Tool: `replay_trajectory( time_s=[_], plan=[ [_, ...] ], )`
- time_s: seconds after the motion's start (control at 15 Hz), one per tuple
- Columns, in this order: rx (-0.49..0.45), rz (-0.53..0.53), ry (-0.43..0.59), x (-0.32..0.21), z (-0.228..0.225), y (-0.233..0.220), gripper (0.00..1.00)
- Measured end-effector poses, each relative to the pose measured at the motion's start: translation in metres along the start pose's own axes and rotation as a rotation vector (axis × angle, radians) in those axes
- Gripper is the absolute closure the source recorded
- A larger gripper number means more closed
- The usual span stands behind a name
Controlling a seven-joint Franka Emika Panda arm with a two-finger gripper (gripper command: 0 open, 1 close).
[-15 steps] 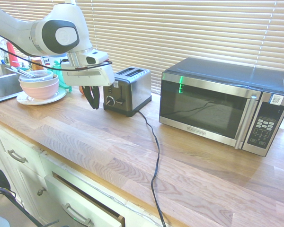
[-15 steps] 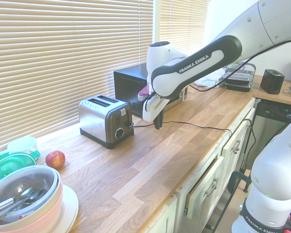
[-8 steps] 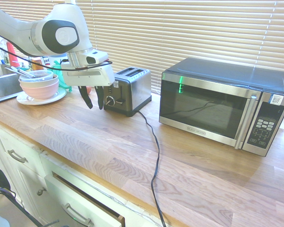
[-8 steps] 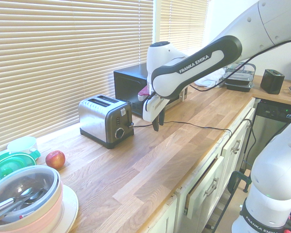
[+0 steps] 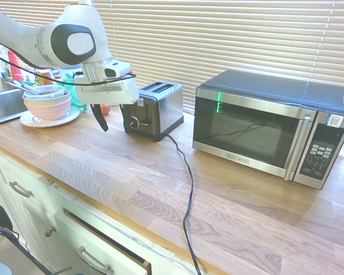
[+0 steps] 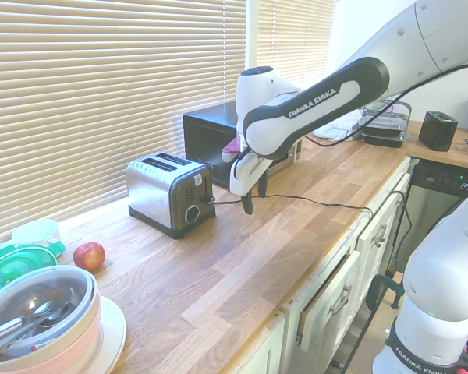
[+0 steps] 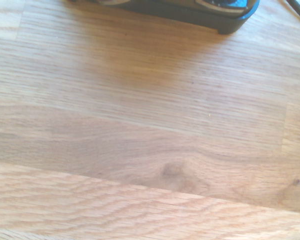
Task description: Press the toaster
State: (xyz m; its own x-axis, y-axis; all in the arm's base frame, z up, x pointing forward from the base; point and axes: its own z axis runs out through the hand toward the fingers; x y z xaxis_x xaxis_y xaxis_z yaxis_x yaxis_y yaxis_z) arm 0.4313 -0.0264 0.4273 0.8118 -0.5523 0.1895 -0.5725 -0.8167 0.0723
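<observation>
Two dark fingers of your pincer [image 5: 113,119] now stand wide apart with nothing between them; a second ago you had them close together, and half a second ago they were only partly spread. Your arm [image 5: 74,43] looks to be in the same place as in those earlier pictures, so the spreading of the fingers is the change you can see. You have the pincer hanging above the tabletop [image 6: 242,257], fingertips pointing down, near the end of the toaster [image 5: 163,109] that carries the dial [image 5: 134,122].

That toaster stands upright on the tabletop, in front of the blinds [image 5: 160,34], between the microwave [image 5: 264,126] and the stacked bowls [image 5: 48,106], and it sits where it sat before. In the wrist view you get wood grain and part of its dark base along one edge. Its black cord [image 5: 189,197] runs away from it across the tabletop.

Farther out, you have a red apple [image 6: 89,255] near the bowls and a green lid [image 6: 15,269]. Those bowls rest on a white plate [image 6: 113,339], with utensils [image 6: 23,323] lying in the top one. Below the tabletop, your drawer [image 5: 100,243] stands partly open, just as it did earlier.
</observation>
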Motion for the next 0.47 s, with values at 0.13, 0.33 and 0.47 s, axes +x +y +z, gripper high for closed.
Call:
replay_trajectory(
  time_s=[0.13,0.33,0.47],
  plan=[
    [0.0,-0.002,0.0,-0.0002,-0.0001,-0.0004,0.0],
    [0.011,-0.034,-0.013,-0.0018,-0.0001,-0.0019,0.0],
    [0.05,-0.102,-0.063,-0.002,-0.0025,-0.0014,0.0]
  ],
)
